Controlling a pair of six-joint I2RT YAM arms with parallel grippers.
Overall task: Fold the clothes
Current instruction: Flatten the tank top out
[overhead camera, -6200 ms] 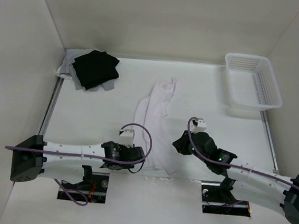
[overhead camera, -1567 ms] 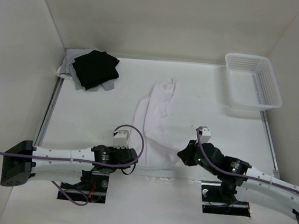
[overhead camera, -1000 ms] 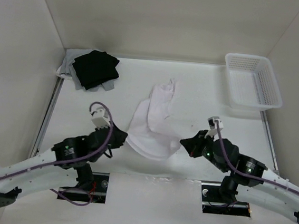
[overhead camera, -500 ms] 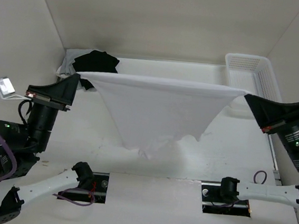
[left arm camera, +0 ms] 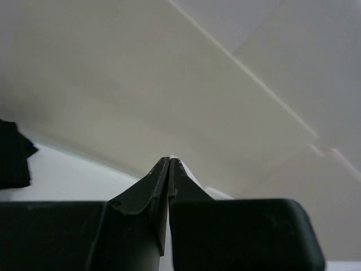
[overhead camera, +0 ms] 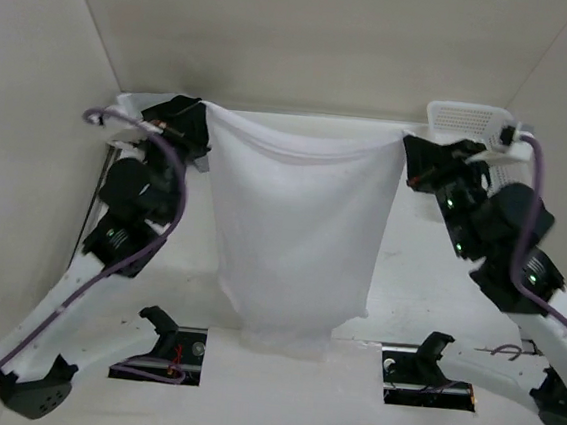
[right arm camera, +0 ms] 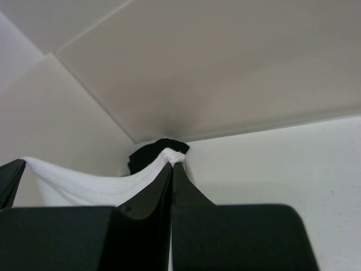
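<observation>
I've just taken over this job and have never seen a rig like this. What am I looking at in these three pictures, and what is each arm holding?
These are two robot arms bolted at the near edge of a white table. The wide picture comes from a fixed camera above and behind them, with the left arm on the left and the right arm on the right. The other two come from a camera on each wrist, looking along that arm's own black fingers. The left pincer and the right pincer are both shut, each on a top corner of the white garment, which hangs spread between them. A white basket stands at the far right, and a black cloth lies at the far left.
</observation>
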